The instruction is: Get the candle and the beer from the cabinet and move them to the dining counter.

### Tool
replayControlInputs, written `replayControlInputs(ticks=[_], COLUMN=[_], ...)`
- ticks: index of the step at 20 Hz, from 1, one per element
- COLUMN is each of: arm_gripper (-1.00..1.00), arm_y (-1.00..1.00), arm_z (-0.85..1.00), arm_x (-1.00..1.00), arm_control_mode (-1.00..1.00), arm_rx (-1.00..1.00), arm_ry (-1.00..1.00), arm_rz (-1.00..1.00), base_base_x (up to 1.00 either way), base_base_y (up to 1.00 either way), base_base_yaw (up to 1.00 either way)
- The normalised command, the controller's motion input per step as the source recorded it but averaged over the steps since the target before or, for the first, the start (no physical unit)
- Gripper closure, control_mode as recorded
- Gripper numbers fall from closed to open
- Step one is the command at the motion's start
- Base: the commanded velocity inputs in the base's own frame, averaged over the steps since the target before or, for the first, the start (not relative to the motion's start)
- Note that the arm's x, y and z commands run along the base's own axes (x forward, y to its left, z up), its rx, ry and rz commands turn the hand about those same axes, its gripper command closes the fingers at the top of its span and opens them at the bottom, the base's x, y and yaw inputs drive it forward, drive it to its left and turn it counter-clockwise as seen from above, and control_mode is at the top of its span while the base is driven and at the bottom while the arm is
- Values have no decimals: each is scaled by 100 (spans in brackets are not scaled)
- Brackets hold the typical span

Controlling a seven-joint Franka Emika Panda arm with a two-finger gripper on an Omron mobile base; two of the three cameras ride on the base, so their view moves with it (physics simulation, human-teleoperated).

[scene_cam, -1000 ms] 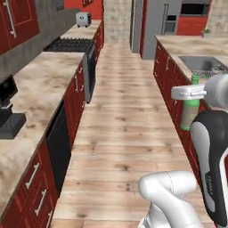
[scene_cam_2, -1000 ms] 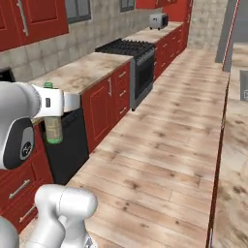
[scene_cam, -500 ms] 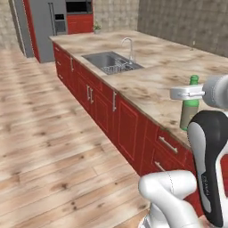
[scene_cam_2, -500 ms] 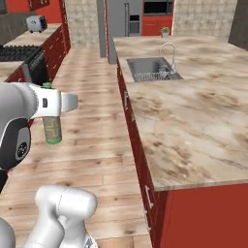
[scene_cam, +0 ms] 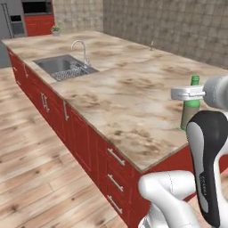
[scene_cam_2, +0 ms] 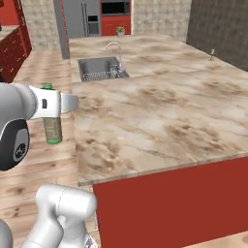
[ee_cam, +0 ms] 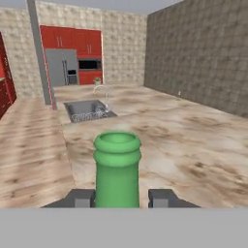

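Green beer bottle (ee_cam: 117, 167) upright, neck clamped between our gripper (ee_cam: 118, 197) tips, bottom centre of the hand view. We're carrying it beside the dining counter (scene_cam_2: 160, 121); in the right base view the stone top lies right of the bottle (scene_cam_2: 52, 127), sink (scene_cam_2: 99, 68) further back.

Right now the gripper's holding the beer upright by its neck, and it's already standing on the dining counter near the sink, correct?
Not quite. The gripper does hold the beer upright by its neck, but the bottle isn't standing on the dining counter. The right base view shows it hanging in the air beside the counter's edge, over the floor, short of the sink.
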Motion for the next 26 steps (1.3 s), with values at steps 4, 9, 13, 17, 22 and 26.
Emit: replayControlInputs(ticks=[4, 9, 13, 17, 22, 26], arm_gripper=[100, 100, 100, 100, 100, 100], arm_y=[0, 0, 0, 0, 0, 0], arm_z=[0, 0, 0, 0, 0, 0], arm_x=[0, 0, 0, 0, 0, 0], arm_control_mode=[100, 100, 100, 100, 100, 100], arm_rx=[0, 0, 0, 0, 0, 0], arm_ry=[0, 0, 0, 0, 0, 0], arm_rz=[0, 0, 0, 0, 0, 0], base_base_x=[0, 0, 0, 9, 21, 20], base_base_y=[-100, -100, -100, -100, -100, -100], base_base_yaw=[-9, 0, 0, 6, 18, 20])
